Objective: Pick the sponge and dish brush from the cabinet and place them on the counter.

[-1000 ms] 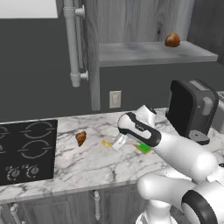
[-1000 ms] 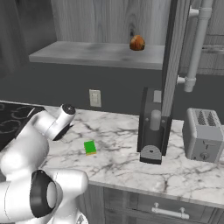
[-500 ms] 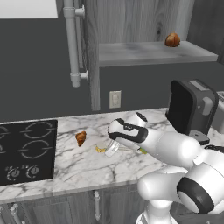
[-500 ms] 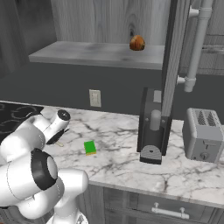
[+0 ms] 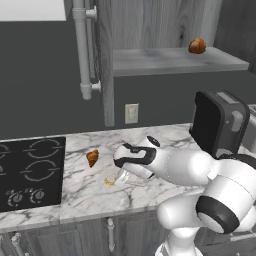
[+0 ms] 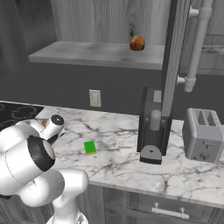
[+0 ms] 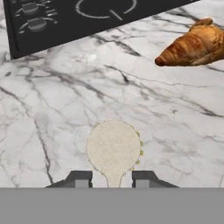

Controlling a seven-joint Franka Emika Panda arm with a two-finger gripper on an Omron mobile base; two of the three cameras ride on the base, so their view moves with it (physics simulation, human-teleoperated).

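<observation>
- Sponge [image 6: 90, 147] lies on the counter [image 6: 183, 173], job done there.
- Brush [image 7: 113, 148] lies low on the marble, by the croissant [image 7: 194, 43].
- Gripper [image 7: 113, 180] straddles its handle, jaws slightly apart; grasp or release, cannot tell.

The arm reaches left over the counter [image 5: 80, 190], its gripper [image 5: 119, 177] low beside the dish brush [image 5: 109, 181], croissant [image 5: 92, 157] further left.

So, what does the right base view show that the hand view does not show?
Right base view alone: the sponge lying on the counter, a toaster, a coffee machine and the cabinet shelf with a brown lump. Hand view alone: the dish brush head between the gripper fingertips, and a croissant. Both: marble counter and black cooktop.
</observation>
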